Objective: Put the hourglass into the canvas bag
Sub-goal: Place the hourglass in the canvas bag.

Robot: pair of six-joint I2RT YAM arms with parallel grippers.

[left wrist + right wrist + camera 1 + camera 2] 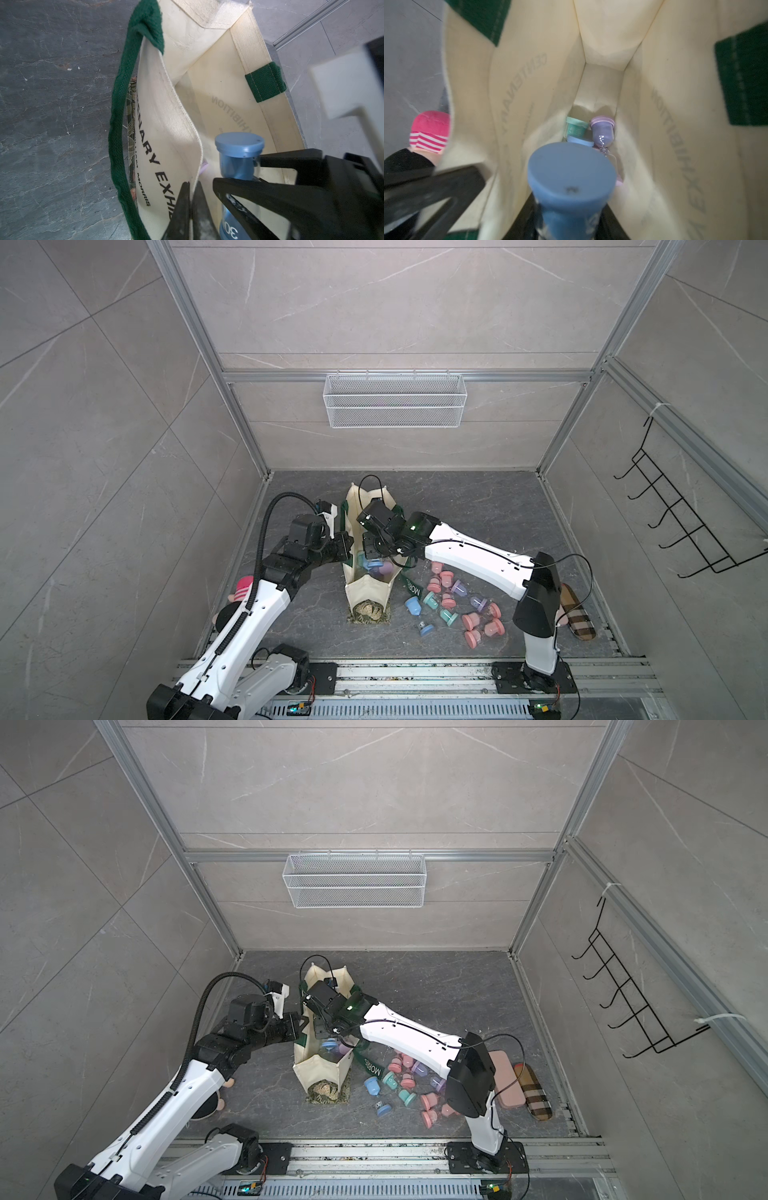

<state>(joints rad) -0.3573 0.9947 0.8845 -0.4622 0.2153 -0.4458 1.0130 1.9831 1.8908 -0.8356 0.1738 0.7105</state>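
The cream canvas bag (365,587) (318,1067) stands on the dark floor with its mouth open. My left gripper (192,184) (345,545) is shut on the bag's near wall at the rim (182,128). My right gripper (569,218) (371,552) is shut on a blue hourglass (571,176) (239,158), which it holds upright inside the bag's mouth, between the walls. Down on the bag's bottom lie a purple hourglass (603,131), a teal one (576,128) and a light blue one (580,142).
Several more hourglasses (457,605) lie scattered on the floor right of the bag, by its green tag (413,589). A pink case (509,1079) and a plaid slipper (575,612) lie farther right. A doll with a pink striped hat (241,589) lies left, under my left arm.
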